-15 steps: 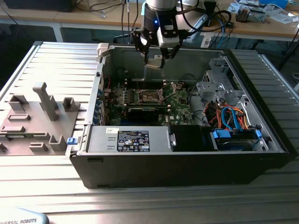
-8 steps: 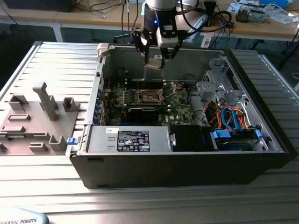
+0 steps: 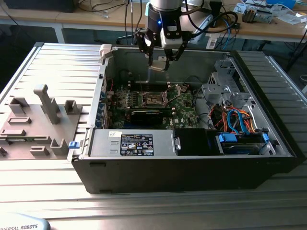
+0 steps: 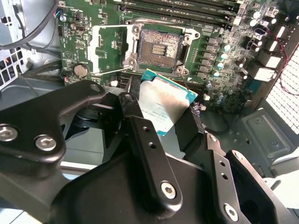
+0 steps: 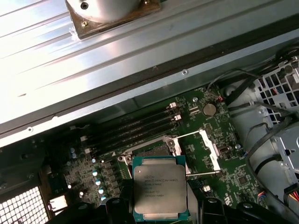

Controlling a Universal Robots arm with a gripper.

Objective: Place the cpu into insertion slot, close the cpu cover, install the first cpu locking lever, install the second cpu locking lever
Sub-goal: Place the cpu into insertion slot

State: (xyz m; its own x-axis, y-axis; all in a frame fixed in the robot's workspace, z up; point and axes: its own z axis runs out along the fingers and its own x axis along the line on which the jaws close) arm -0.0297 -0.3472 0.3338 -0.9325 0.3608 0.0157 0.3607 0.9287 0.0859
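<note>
My gripper (image 3: 159, 62) hangs over the open computer case, shut on the cpu (image 3: 158, 66). In both wrist views the cpu (image 4: 163, 100) (image 5: 160, 189) is a silver-topped square chip with a green edge, clamped between the black fingers (image 4: 140, 126). It is held above the green motherboard (image 3: 184, 103), apart from the insertion slot (image 4: 156, 46). The insertion slot's dark centre lies bare, and the cpu hides part of the slot (image 5: 152, 150) in the first wrist view. The cpu cover (image 4: 108, 29) (image 5: 209, 148) is swung open beside the slot. Thin metal levers (image 5: 205, 174) stand raised.
The case walls (image 3: 98, 91) surround the board. A black expansion card (image 3: 146, 116) and a labelled power supply (image 3: 136, 143) lie nearer the front. A drive bay with blue and orange cables (image 3: 237, 122) is at the exterior view's right. Grey fixtures (image 3: 45, 108) stand on the table to the left.
</note>
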